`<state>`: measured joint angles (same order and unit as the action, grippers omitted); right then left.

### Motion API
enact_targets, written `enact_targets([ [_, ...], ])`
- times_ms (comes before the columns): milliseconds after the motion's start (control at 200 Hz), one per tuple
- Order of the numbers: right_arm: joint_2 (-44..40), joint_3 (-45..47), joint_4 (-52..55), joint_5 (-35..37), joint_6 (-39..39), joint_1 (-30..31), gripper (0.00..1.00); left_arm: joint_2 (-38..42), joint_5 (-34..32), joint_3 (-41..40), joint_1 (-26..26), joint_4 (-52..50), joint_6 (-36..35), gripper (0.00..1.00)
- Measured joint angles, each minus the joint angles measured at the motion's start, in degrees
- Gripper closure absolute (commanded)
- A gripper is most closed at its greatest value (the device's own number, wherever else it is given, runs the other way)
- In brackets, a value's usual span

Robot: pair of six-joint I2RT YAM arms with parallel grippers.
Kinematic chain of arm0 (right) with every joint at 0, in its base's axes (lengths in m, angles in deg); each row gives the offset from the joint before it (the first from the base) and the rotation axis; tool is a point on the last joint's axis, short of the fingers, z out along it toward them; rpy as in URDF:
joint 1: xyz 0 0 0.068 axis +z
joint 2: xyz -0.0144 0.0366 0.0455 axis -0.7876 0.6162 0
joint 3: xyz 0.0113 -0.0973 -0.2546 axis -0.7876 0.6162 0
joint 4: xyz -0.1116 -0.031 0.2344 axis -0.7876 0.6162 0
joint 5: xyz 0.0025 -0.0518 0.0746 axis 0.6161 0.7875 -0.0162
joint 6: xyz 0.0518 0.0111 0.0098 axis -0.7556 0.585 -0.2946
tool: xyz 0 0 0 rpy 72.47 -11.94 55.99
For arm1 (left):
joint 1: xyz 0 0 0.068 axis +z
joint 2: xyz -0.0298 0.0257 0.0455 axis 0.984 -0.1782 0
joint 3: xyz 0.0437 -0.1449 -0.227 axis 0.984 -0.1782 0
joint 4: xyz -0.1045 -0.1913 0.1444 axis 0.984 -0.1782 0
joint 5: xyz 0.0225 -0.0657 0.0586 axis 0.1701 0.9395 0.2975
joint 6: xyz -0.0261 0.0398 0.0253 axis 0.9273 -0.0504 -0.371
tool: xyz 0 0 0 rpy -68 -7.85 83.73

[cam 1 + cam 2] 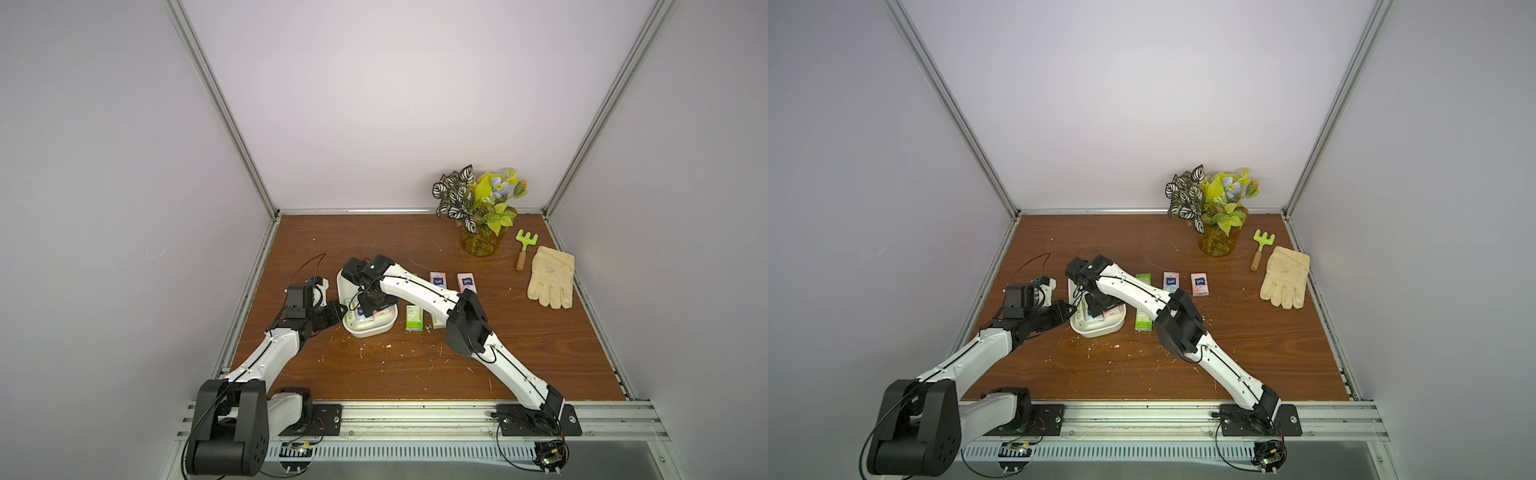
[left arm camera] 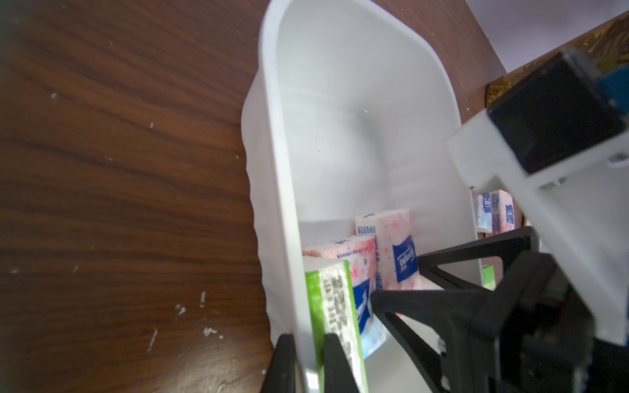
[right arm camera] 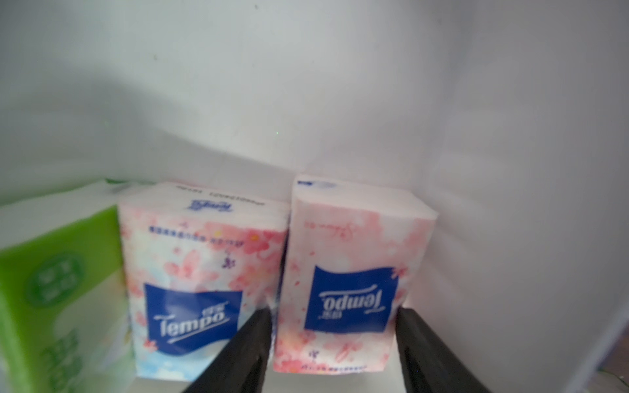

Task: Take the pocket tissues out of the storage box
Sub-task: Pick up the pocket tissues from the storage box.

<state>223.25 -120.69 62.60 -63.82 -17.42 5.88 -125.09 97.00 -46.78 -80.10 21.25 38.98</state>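
Note:
The white storage box point(image 1: 370, 330) point(image 2: 340, 119) sits left of the table's middle. My left gripper point(image 2: 308, 337) point(image 1: 343, 311) is shut on its near-left wall, one finger outside, one inside against a green packet point(image 2: 335, 306). Three pocket tissues stand in the box: that green one point(image 3: 58, 289), a pink-and-pale-blue one point(image 3: 197, 272) and a pink one point(image 3: 347, 255). My right gripper point(image 3: 333, 311) reaches down into the box, open, with a finger on each side of the pink packet. Outside lie green packets point(image 1: 414, 318) point(image 1: 1144, 279) and two pink ones point(image 1: 437, 280) point(image 1: 466, 283).
At the back right stand an amber vase with a plant point(image 1: 478, 241), a small green rake point(image 1: 524, 245) and a cream glove point(image 1: 550, 282). My right arm point(image 1: 415, 286) crosses over the packets beside the box. White specks dot the wooden table point(image 1: 395, 365).

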Motion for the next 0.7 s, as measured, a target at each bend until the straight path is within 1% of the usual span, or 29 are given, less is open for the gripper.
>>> enact_targets([
  [115,0.0,0.1,-0.3,-1.0,0.0,-0.3,0.35,0.0,0.6,0.0,0.0,0.1,0.0,0.89],
  [225,-0.2,0.4,-0.3,-0.3,0.0,-0.3,0.35,0.1,1.0,0.0,-0.1,0.0,0.0,0.90],
  [320,-0.3,0.4,-0.2,0.2,0.0,-0.3,0.35,0.1,0.8,0.2,-0.8,0.0,0.0,0.92],
  [520,-0.3,-0.4,1.0,4.0,0.1,-0.1,0.34,-0.2,-0.4,0.9,-1.6,-0.2,0.3,0.92],
  [701,-0.5,0.7,1.0,5.6,0.0,0.1,0.33,-0.3,-0.7,0.9,-1.8,-0.2,0.5,0.93],
])
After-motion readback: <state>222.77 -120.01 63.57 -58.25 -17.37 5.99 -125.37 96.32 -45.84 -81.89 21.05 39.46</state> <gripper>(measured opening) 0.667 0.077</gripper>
